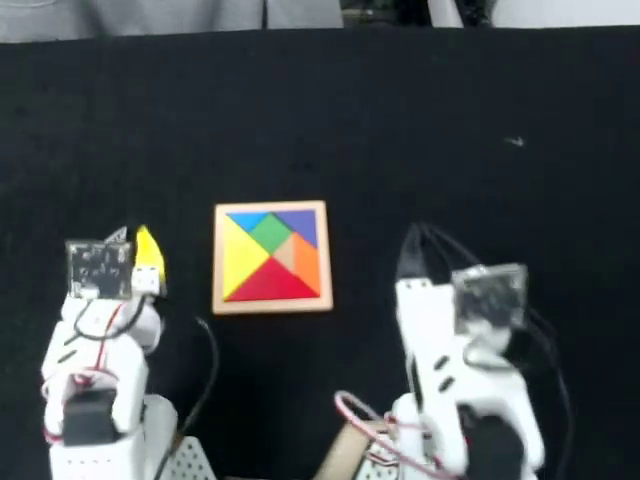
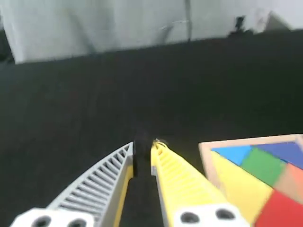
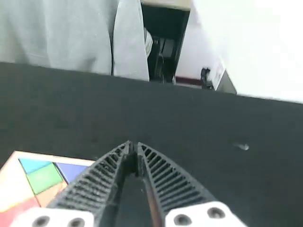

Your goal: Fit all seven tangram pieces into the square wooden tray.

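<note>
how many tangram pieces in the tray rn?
7, all in the tray: yellow piece left, red piece at the near edge, orange piece right, peach piece centre, green piece just beyond it, light blue piece and dark blue piece along the far edge.

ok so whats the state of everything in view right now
tray: flat on the table, filled
tangram pieces: fitted together inside the tray
left gripper: shut, empty, beside the tray
right gripper: shut, empty, beside the tray
</note>
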Robot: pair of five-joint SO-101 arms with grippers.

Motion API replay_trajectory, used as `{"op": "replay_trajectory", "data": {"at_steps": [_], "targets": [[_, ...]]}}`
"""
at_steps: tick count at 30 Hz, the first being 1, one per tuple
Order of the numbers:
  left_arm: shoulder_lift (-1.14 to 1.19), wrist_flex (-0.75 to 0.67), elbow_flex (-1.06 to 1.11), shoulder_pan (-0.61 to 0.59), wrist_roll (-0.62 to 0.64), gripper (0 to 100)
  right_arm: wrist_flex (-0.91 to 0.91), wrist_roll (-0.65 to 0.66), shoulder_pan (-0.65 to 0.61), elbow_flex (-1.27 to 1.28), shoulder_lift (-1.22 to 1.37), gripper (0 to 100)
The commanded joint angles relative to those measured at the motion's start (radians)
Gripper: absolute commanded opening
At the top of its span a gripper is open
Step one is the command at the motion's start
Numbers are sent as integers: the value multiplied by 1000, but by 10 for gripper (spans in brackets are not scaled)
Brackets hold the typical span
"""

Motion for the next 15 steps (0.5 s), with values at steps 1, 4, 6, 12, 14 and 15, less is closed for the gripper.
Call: {"op": "replay_trajectory", "data": {"at_steps": [1, 4, 6, 12, 14, 15], "targets": [[-11, -170, 206, -54, 100, 73, -160, 2, 23, 203, -90, 12], [-9, -178, 257, -58, 98, 73, -236, 6, 23, 352, -90, 12], [-9, -133, 257, -54, 71, 73, -236, 8, 26, 412, -90, 12], [-8, 92, 257, -50, -58, 76, -204, 8, 143, 460, -90, 12], [-8, 144, 257, -53, -69, 76, -173, 8, 172, 460, -90, 14], [-8, 169, 257, -54, -69, 76, -138, 8, 176, 460, -90, 14]]}}
